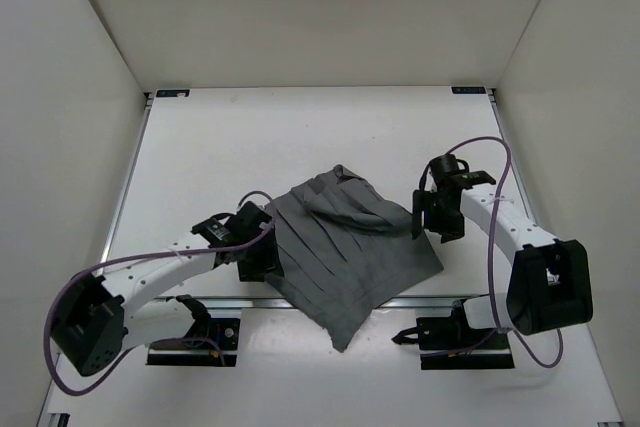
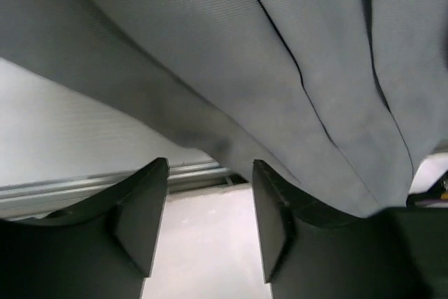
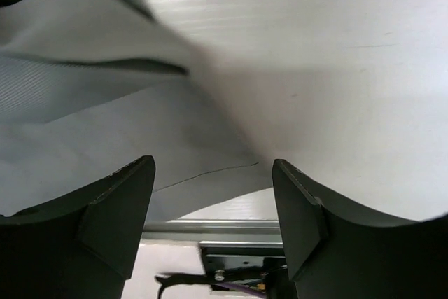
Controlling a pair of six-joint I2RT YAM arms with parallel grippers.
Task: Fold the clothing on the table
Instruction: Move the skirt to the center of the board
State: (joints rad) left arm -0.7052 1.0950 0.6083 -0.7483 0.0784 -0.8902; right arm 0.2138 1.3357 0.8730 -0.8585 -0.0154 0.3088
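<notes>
Dark grey pleated fabric skirt (image 1: 345,257) lies rumpled near-centre on white flat tabletop (image 1: 230,137), near corner past front rail (image 1: 440,300), far edge prob. folded over. L hand (image 1: 268,245) and R hand (image 1: 425,219) flank it, both released, gripping nothing.

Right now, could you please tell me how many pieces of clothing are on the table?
1: the dark grey pleated skirt lies rumpled at the table's near edge, between the left gripper and right gripper. Anything underneath it would be hidden.
</notes>
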